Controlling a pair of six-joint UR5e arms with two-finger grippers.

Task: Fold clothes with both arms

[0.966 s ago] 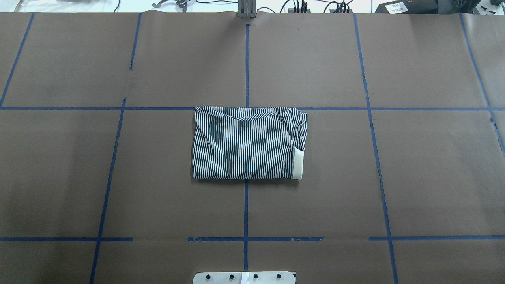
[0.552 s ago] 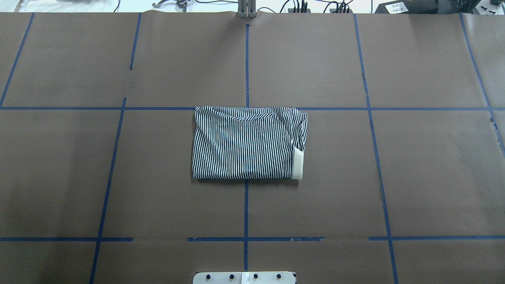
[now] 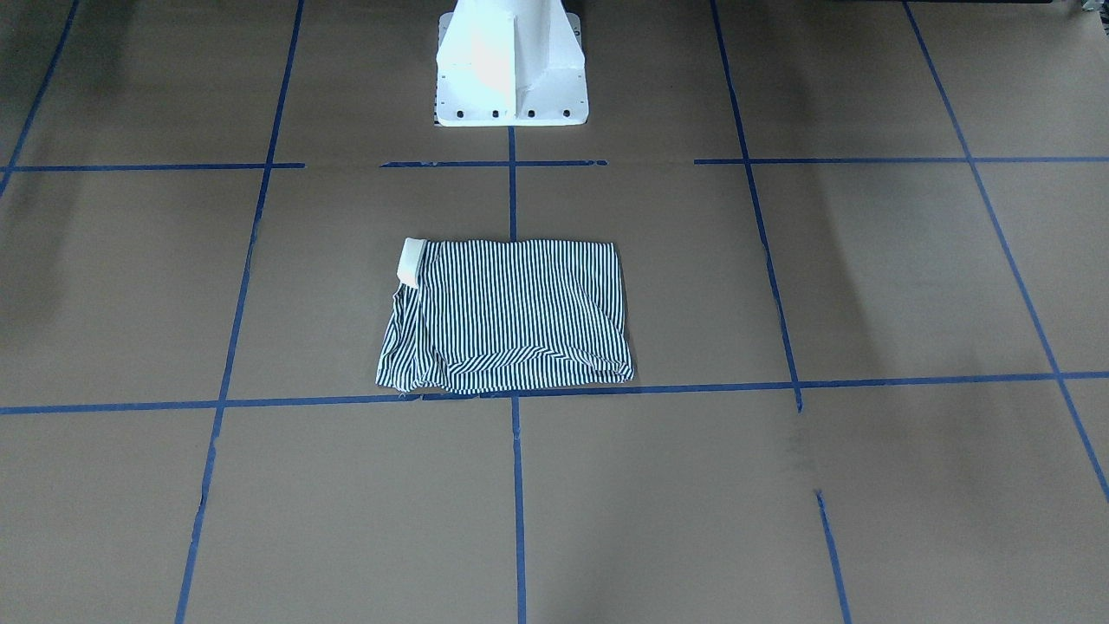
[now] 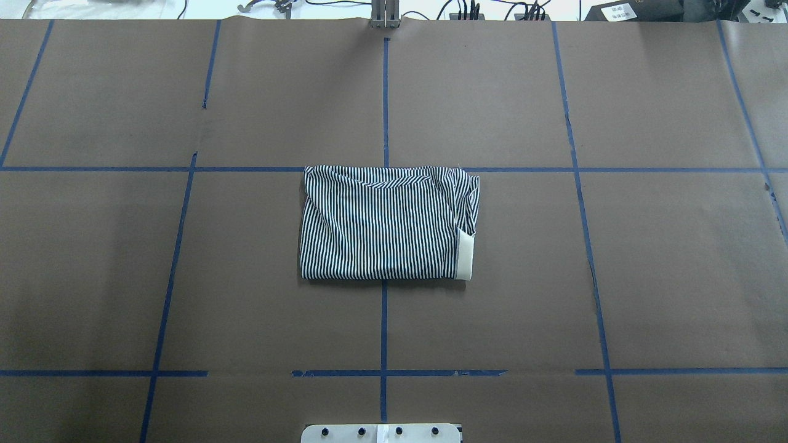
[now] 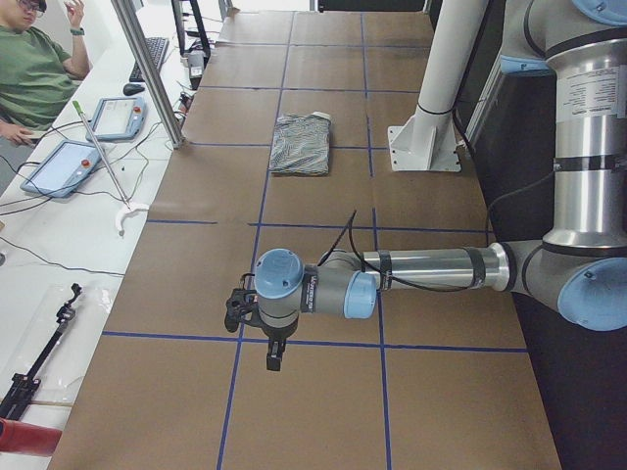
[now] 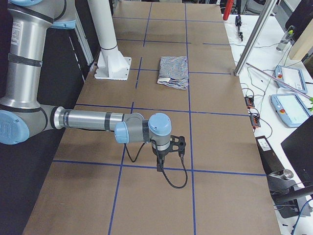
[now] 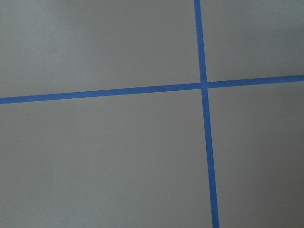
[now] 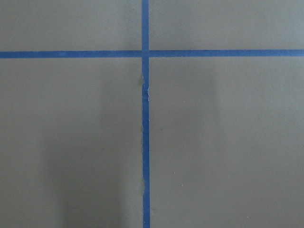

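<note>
Striped polo shirt (image 4: 388,224) is seen folded into a rectangle and laid flat on the table (image 4: 615,277), between and well apart from both grippers. Left gripper (image 5: 257,325) and right gripper (image 6: 168,151) are seen above blue-taped paper. Whether either is wide or narrow cannot be told.

Tabletop: covered edge to edge in flat brown paper (image 4: 492,92).
Grid: blue tape lines (image 4: 384,320) cross at right angles; a few strips are torn or broken.
Side bench: white surface (image 5: 78,245) along the tabletop's far edge, carrying two handheld control tablets (image 5: 61,166), a dark keyboard (image 5: 157,54) and loose cables.
Post: slanting aluminium post (image 5: 147,69) at the bench edge.
Person: seated at the bench in a green shirt (image 5: 29,73).
Light: even, with soft shadows.
</note>
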